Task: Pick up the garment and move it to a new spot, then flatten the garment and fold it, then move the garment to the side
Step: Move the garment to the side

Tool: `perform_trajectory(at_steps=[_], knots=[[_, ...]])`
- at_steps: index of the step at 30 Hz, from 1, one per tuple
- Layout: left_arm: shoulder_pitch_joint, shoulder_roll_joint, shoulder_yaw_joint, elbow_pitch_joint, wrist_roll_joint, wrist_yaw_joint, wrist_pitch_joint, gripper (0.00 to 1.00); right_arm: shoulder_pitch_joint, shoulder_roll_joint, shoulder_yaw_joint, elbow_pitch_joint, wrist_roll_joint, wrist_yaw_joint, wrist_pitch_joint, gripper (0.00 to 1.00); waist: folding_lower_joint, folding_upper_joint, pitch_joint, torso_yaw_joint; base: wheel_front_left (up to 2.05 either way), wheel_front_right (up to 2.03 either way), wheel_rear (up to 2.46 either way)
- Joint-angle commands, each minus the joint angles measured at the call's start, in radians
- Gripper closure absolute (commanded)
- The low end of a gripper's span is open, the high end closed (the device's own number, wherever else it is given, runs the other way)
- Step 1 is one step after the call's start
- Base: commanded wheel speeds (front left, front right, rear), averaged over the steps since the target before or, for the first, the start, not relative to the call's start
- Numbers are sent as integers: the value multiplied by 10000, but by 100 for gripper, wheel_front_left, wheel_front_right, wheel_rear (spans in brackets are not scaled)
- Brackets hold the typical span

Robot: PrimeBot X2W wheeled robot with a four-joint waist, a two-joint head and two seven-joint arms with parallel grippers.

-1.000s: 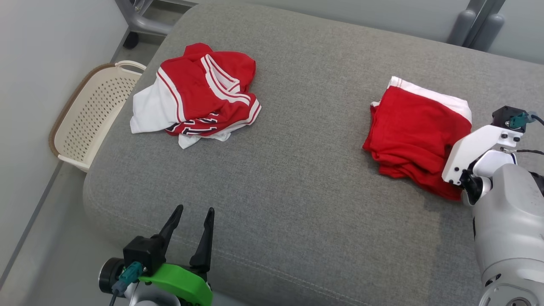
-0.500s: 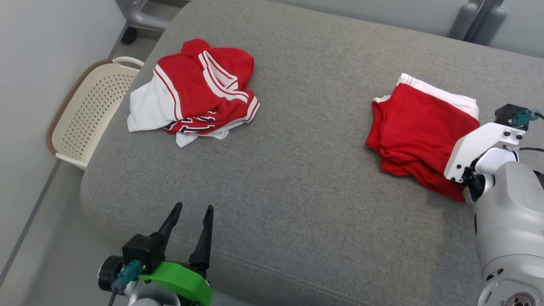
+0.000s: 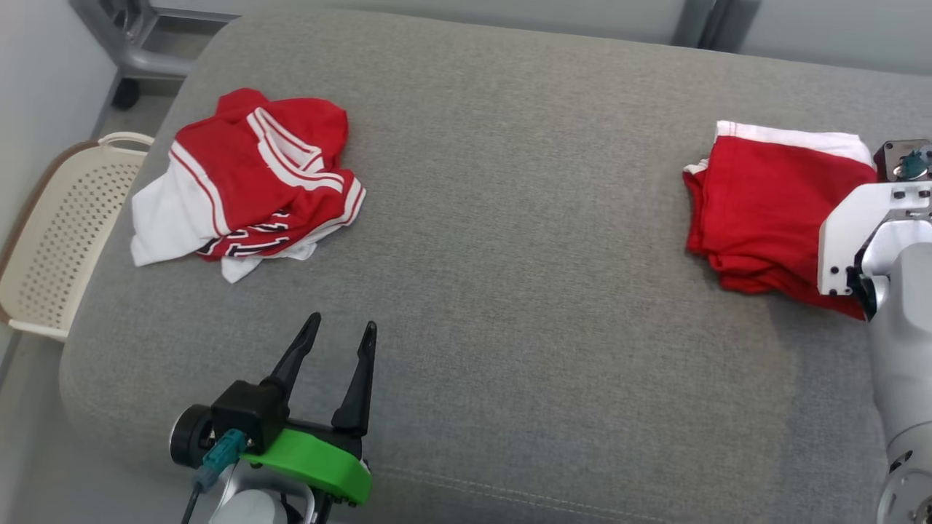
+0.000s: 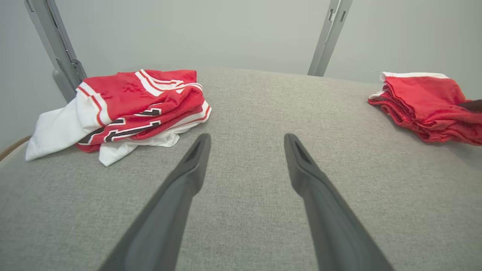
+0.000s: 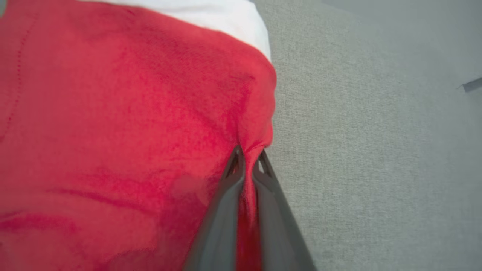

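The folded red garment [image 3: 764, 204] lies at the right end of the grey cushion [image 3: 510, 255], with a white band along its far edge and its stacked layers showing on the left side. The right pincer [image 5: 248, 160] is clenched on it. In the right wrist view the two dark fingers are pressed together with a pinch of red cloth between them, at the garment's right edge where the fabric puckers towards the tips. In the head view the white bracket of the right wrist sits over the garment's near right corner and hides the fingers there.

The left pincer [image 3: 342, 324] is released, its jaws spread apart with nothing between them. It hovers over the near left part of the cushion, pointing towards the far side. It is well apart from both pieces of clothing.

A crumpled red and white jersey [image 3: 247, 182] with dark lettering lies in a heap at the far left of the cushion. A cream perforated basket [image 3: 51, 240] stands on the floor just beside the cushion's left end.
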Motion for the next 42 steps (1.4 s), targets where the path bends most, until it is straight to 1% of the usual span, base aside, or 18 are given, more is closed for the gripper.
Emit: perform_trajectory(at_steps=[1,2,3,5,11,20,23,28,33,34,35,39,42], knots=[[-257,44,-60,-169,155,-4,-36,0,-149,-386,395,108,44,-20,-94,100,0,-1,358,-712,0,0,0],[-328,32,-86,-237,160,-17,-32,0,-202,-556,639,157,55,-20,-161,100,0,-1,428,-811,0,0,0],[-328,32,-86,-237,160,-17,-32,0,-202,-556,639,157,55,-20,-161,100,0,-1,428,-811,0,0,0],[-434,-60,-138,-401,111,-66,-13,0,-252,-1043,1121,247,-7,-21,-265,100,0,-1,557,-951,0,0,0],[-784,-71,-505,-794,374,-208,186,0,-603,-2296,2333,592,371,-21,-858,100,0,-1,1059,-1203,0,0,0],[-1199,-88,-941,-1364,648,-327,518,0,-1313,-4042,4231,1216,914,-22,-1615,100,0,-1,1850,-1172,0,0,0],[-1317,-33,-995,-1518,709,-345,599,0,-1497,-4409,4728,1291,1027,-22,-1653,100,0,-1,2083,-1154,0,0,0],[-1425,42,-1078,-1693,771,-376,672,0,-1424,-5159,5141,1020,960,-22,-1363,100,0,-1,2337,-1089,0,0,0],[-1529,91,-1118,-1789,810,-345,733,0,-1191,-5658,5090,483,945,-22,-1137,100,0,-1,2544,-1074,0,0,0],[-1542,95,-1121,-1792,799,-336,732,0,-1117,-5640,5042,369,1028,-22,-1133,67,0,-1,2572,-1090,0,0,0],[-1546,99,-1122,-1782,791,-320,731,0,-1057,-5586,4980,240,1123,-22,-1183,0,0,-1,2587,-1115,0,0,0],[-1657,74,-1104,-1709,830,-259,620,0,-820,-5400,4883,-213,1357,-22,-1321,0,0,-1,2522,-1216,0,0,0],[-1664,46,-1107,-1583,824,-247,552,0,-659,-5127,4604,-391,1716,-22,-1654,0,0,-1,2274,-1284,0,0,0]])
